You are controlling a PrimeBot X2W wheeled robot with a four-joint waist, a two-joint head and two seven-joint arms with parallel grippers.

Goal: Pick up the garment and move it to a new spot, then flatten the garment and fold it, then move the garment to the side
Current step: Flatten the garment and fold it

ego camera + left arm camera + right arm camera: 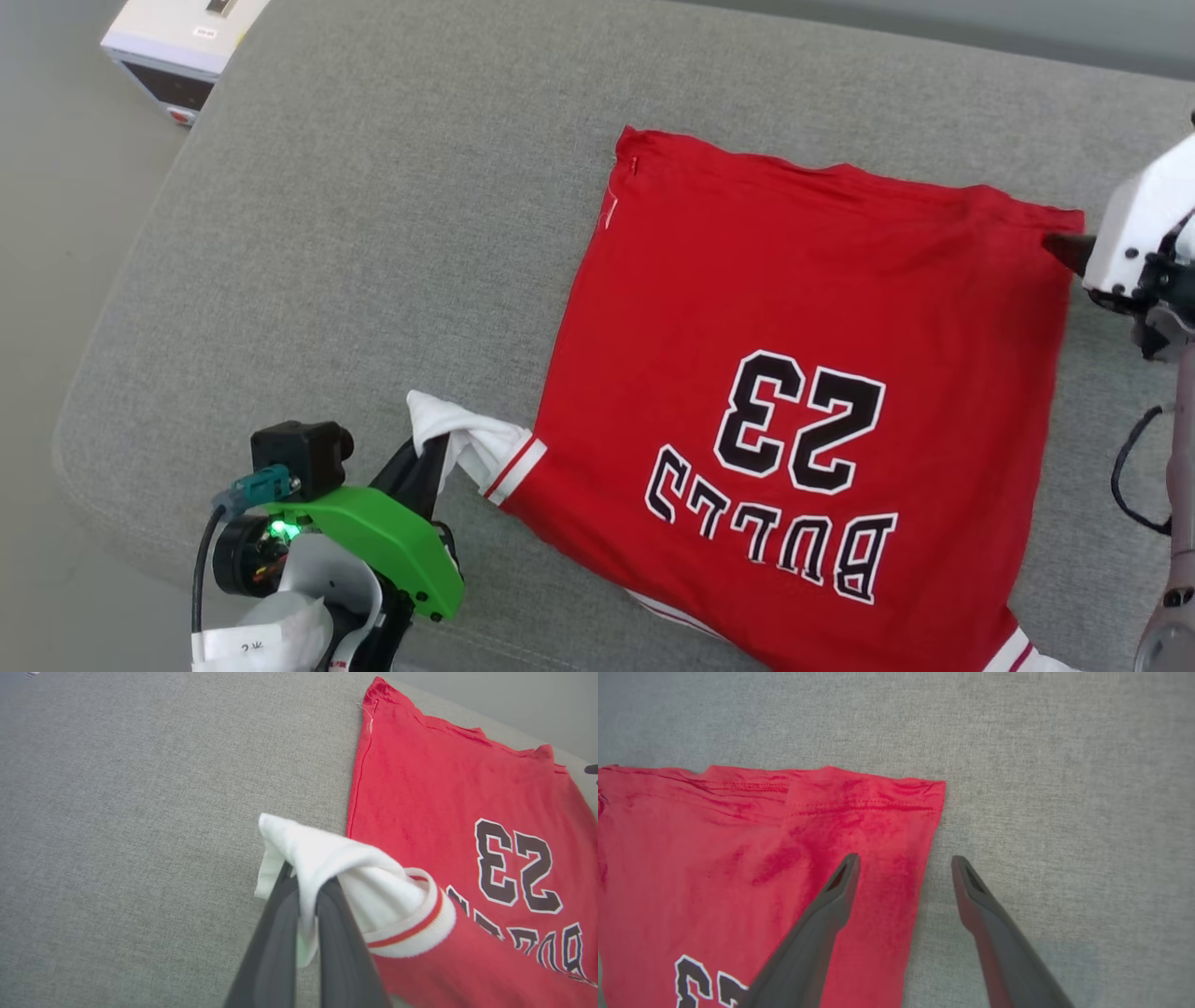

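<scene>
Head view: I see the shirt (803, 373) lying flat on the grey cushion (373, 233), with its print upside down to me. Left gripper (306, 884) is clamped together on the white sleeve (336, 858). Right gripper (903, 861) stands wide apart and holds nothing, one finger over the shirt's side edge and the other over the cushion. I cannot tell whether its tips touch the cloth. The shirt's near edge is cut off.

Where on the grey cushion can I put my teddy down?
The cushion left of the garment is bare, and so is the strip beyond its hem. It is crowded at the white sleeve pinched in the left gripper, and by the open right gripper at the hem corner.
</scene>
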